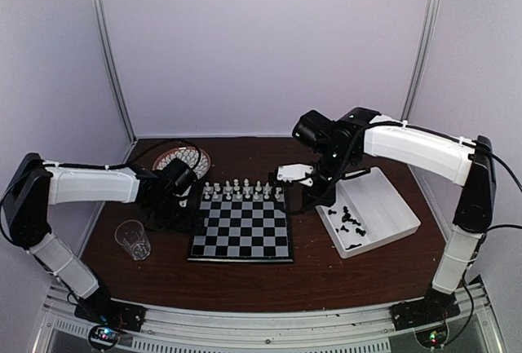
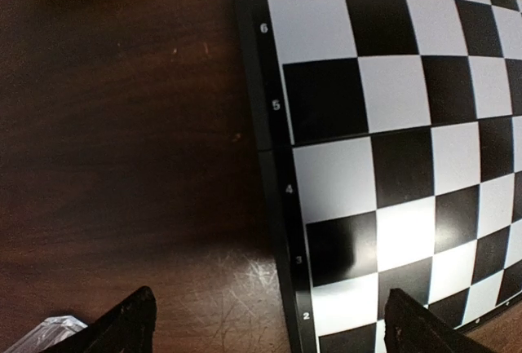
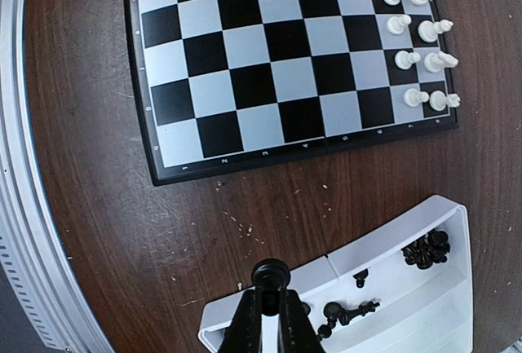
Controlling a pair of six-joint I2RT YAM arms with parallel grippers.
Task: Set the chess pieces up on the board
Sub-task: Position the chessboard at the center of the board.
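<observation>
Two rows of white pieces [image 1: 243, 190] stand along the 12 o'clock edge of the board [image 1: 241, 239], while the rows at 6 o'clock are bare, so we judge the black side is what remains to be set. Our right gripper [image 3: 269, 292] is pinched closed on one small black piece [image 3: 271, 273], whose round head shows at the fingertips. It is over the board-side rim of the tray [image 3: 432, 312], which sits at 3 o'clock of the board. The other black pieces [image 3: 426, 249] lie loose in the tray, some on their sides. Our left gripper [image 2: 273, 324] hangs with its fingers [image 2: 130, 324] spread wide and nothing between them, low over the board's 9 o'clock edge.

The first risk we see is the grip itself. The piece is tiny and caught only at the tips, so a quick swing toward 6 o'clock could twist it loose onto the table [image 1: 163, 275]. If the fingers let go before its base is flat on a square, it may topple and roll. A path drifting toward 12 o'clock could clip the white rows. On our left, a low move could catch the board's rim, slide the board and upset the standing pieces. That arm could also tip the cup [image 1: 133, 239] near 8 o'clock.
</observation>
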